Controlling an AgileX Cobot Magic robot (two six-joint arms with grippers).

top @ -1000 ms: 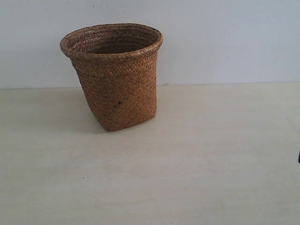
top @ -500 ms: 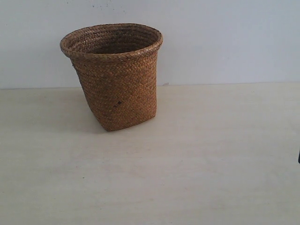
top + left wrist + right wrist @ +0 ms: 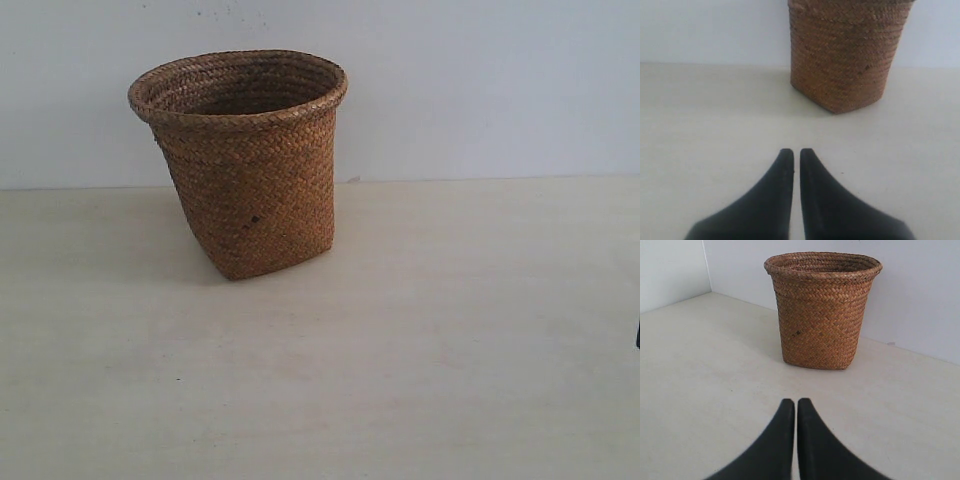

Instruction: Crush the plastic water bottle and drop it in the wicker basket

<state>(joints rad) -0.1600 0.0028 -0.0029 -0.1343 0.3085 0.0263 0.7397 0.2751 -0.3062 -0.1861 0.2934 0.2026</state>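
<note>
Both closed on nothing: left gripper (image 3: 796, 152) and right gripper (image 3: 796, 402), fingertips almost together, high above the table (image 3: 450, 350), well apart from the wicker basket (image 3: 250, 180). No plastic water bottle in any view; maybe already inside the basket, but the inside hidden below the rolled rim from every camera, so impossible to tell. By judgement light, thin-walled and springy, slippery on the ribs; best taken at the middle of the body, away from the stiff cap. Basket upright on the table, probably light and easy to tip. Almost nothing of the arms in the exterior view.
</note>
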